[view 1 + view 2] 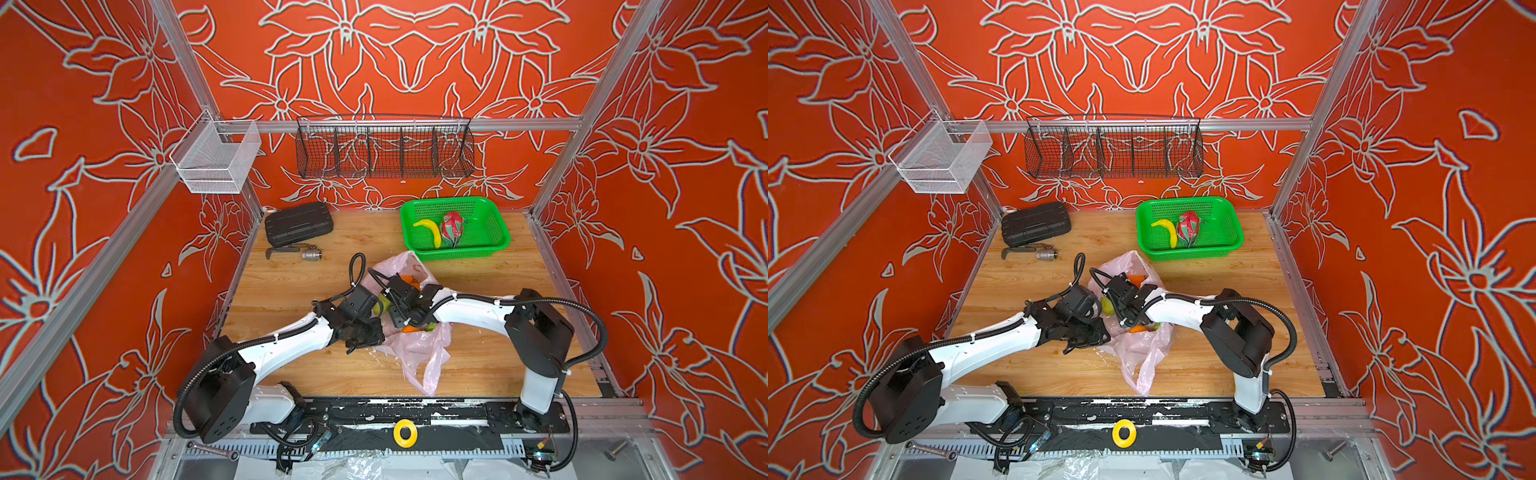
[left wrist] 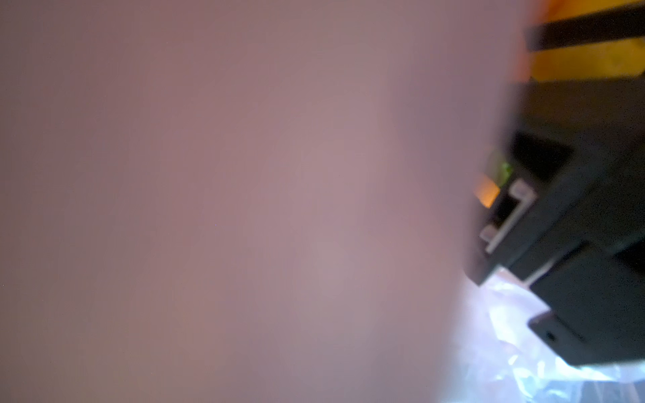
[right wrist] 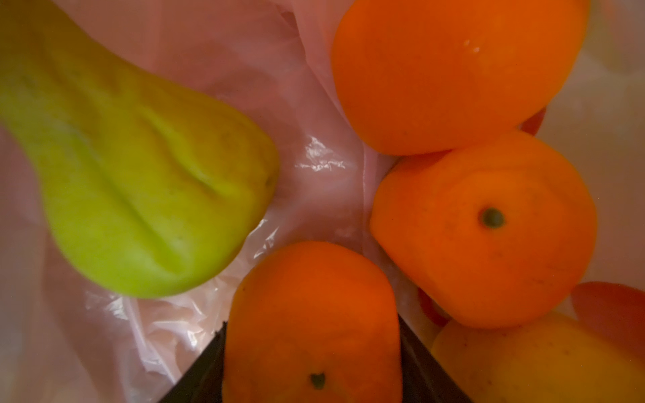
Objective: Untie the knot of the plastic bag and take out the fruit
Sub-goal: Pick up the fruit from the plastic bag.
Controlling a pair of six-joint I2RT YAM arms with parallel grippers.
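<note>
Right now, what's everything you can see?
bag: one, pink, table middle
oranges: three, orange, inside bag
green fruit: one clear, pear-shaped, inside bag
yellow fruit: one, inside bag
basket: one, green, table's far right
banana: one, yellow, in basket
dragon fruit: one, pink-red, in basket
case: one, black, far left
valve: one, metal, beside case
wire rack: one, black, hanging at back
mesh bin: one, white, hanging at left
ring: one, yellow, front edge
wrench: one, metal, front left
left gripper: black, at bag's edge
right gripper: black, inside bag, clamped on nearest orange

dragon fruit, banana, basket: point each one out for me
dragon fruit (image 1: pixel 452 228), a top view, middle of its pink body
banana (image 1: pixel 433 231), a top view, middle of its curve
basket (image 1: pixel 461 252), a top view, front wall
</note>
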